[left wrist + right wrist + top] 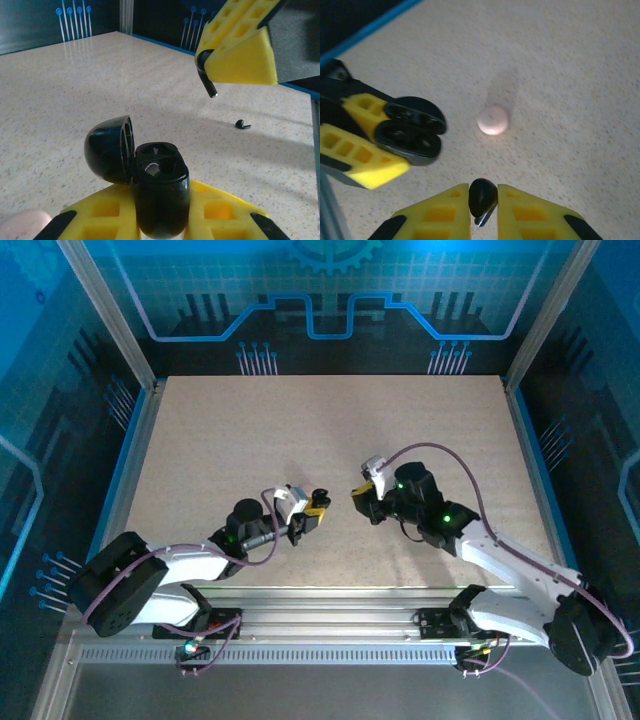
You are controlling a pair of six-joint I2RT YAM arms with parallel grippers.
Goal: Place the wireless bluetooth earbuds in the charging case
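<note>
My left gripper is shut on the black charging case, which stands upright with its lid swung open to the left and both sockets exposed. My right gripper is shut on a black earbud, whose stem points down between the yellow fingers. In the left wrist view that earbud's stem sticks out below the right gripper's fingers, above and to the right of the case. A second black earbud lies on the table beyond. In the top view, the left gripper and right gripper face each other closely at mid-table.
A pale pink round object lies on the speckled table just beyond the right gripper, to the right of the open case. Blue-edged walls enclose the table on three sides.
</note>
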